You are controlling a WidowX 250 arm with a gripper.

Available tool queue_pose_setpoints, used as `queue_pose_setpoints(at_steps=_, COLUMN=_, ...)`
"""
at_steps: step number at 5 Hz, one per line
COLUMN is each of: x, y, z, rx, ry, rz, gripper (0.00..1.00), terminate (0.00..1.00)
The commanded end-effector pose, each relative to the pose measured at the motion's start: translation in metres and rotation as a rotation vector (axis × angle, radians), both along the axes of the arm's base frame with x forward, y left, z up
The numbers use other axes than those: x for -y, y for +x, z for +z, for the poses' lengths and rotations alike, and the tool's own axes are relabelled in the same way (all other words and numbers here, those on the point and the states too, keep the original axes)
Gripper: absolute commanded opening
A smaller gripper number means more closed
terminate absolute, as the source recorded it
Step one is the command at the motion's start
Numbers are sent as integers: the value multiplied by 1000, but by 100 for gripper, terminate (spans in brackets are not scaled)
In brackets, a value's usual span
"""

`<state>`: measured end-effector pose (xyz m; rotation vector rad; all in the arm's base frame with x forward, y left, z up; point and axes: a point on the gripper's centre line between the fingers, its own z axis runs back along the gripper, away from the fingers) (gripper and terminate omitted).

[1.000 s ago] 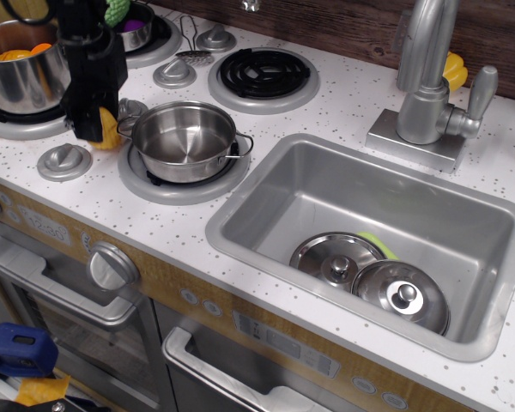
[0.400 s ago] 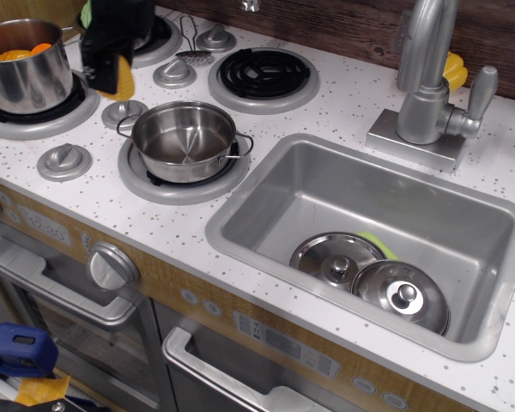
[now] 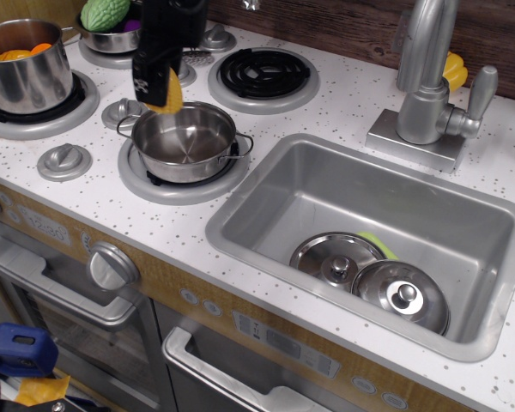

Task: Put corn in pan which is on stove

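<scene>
Corn (image 3: 170, 93) sits clamped in the tool (image 3: 159, 86) above the pan (image 3: 184, 141).

Glossy steel pan (image 3: 185, 142), seemingly plastic corn (image 3: 170, 93)

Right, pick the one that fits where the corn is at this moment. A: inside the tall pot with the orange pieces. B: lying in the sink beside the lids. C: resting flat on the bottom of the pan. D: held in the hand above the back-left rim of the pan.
D: the corn sits clamped in the hand, above the back-left rim of the pan, whose bottom shows bare.
</scene>
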<state>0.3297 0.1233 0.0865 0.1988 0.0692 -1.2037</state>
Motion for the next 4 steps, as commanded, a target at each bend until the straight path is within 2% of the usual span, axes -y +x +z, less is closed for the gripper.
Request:
queue_pose_setpoints(at_steps=1, x=4, y=1, z=7, rx=70, ry=-53, rz=9, gripper=100, terminate=0)
queue_pose_setpoints(at_steps=2, x=-1, y=3, z=4, rx=50, ry=-92, rz=19, gripper=100, terminate=0)
queue_pose_setpoints(at_steps=3, x=-1, y=3, z=4, rx=50, ry=-92, rz=19, gripper=100, terminate=0)
queue_pose_setpoints(at_steps=4, x=-1, y=3, z=4, rx=50, ry=-92, rz=19, gripper=100, terminate=100)
